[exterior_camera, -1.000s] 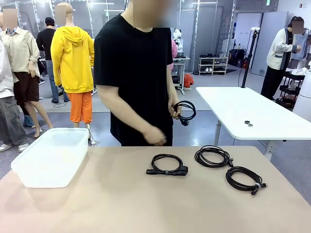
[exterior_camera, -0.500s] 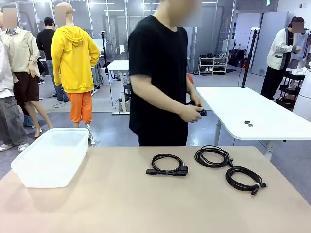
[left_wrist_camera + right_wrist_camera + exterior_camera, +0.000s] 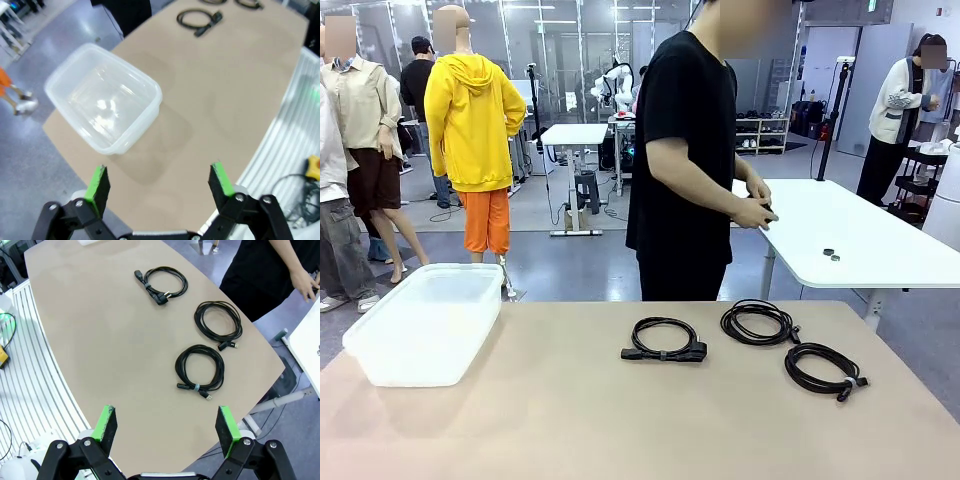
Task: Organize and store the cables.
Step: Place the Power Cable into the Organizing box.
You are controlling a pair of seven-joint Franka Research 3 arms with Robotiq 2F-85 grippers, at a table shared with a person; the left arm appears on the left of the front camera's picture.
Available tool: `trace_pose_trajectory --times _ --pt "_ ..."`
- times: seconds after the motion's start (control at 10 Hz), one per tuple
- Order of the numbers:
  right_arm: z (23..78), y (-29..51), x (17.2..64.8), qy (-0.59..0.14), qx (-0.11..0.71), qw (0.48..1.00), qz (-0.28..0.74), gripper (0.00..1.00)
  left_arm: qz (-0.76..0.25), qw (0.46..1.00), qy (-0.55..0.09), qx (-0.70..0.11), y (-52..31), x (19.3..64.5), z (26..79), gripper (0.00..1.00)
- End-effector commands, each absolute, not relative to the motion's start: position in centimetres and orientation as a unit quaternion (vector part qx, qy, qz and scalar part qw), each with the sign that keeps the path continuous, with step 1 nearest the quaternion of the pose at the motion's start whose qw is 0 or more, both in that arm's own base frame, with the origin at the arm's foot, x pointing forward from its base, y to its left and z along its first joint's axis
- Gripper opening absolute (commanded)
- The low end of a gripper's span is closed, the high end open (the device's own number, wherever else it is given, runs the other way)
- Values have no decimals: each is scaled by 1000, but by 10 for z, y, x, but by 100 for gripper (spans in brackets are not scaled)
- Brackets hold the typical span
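Here, a tan table [image 3: 570,420] bears three cables [image 3: 663,339]; white table [image 3: 860,235] beyond.

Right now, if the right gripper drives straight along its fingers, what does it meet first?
Probably bare table just beside the nearest cable coil; the open right gripper might clip that coil's edge, depth is unclear.

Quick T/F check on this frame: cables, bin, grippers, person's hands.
1. Three coiled cables lie on the table. True.
2. The bin holds a cable. False: all three coils lie on the table.
3. The left gripper and right gripper are both open. True.
4. The person's hands rest on a coil on the table. False: they are up by the white table behind, away from the coils.
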State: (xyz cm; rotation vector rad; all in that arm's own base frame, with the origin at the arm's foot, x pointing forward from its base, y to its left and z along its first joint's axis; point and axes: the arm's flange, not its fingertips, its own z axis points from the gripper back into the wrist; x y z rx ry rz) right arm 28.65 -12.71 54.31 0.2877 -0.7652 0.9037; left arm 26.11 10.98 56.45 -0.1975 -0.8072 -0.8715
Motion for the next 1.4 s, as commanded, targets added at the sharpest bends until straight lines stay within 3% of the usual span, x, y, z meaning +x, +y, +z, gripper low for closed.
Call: trace_pose_trajectory --times 0.0,0.3,0.5,0.9,1.3 --pt "543 -127 286 -360 136 816 431 100 -428 826 -356 -87 96 262 577 100" --pt "543 -127 286 -359 135 820 425 100 -425 824 -366 -81 94 262 572 100" --pt "590 -94 275 -348 83 765 536 100 -425 824 -366 -81 94 262 572 100" --pt "595 39 353 -237 57 703 668 100 -425 824 -366 -81 94 262 572 100" --pt "528 182 418 -147 19 640 754 100 -425 824 -366 -81 94 262 572 100"
